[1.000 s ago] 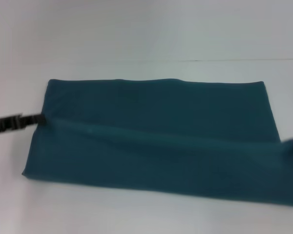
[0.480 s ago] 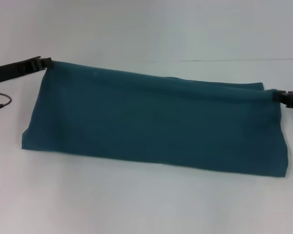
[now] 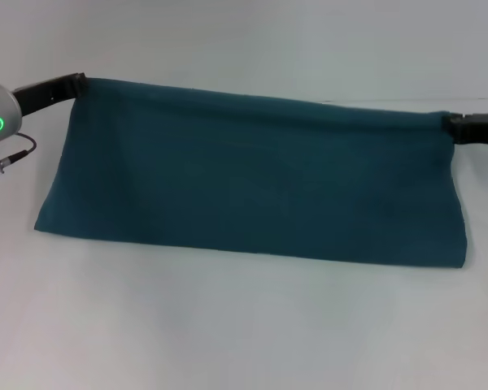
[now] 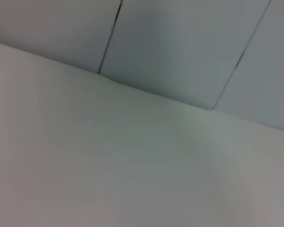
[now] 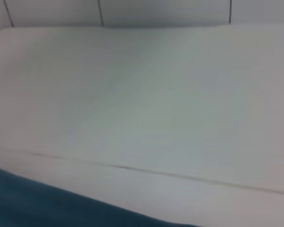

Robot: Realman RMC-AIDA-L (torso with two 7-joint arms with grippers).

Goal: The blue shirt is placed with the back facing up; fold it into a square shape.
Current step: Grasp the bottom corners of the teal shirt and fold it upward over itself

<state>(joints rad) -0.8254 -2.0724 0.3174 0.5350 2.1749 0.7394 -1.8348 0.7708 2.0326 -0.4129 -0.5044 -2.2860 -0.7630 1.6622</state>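
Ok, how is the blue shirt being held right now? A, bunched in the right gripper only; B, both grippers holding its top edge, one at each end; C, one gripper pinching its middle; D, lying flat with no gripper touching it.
B: the head view shows the left gripper and right gripper at opposite ends of the raised top edge of the blue shirt.

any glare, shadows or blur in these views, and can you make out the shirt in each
Head view: even light, no glare, faint shadow under the blue shirt, stretched between the left gripper and right gripper. Left wrist view: soft, only pale table and wall. Right wrist view: blurred, a shirt corner at the picture's edge.
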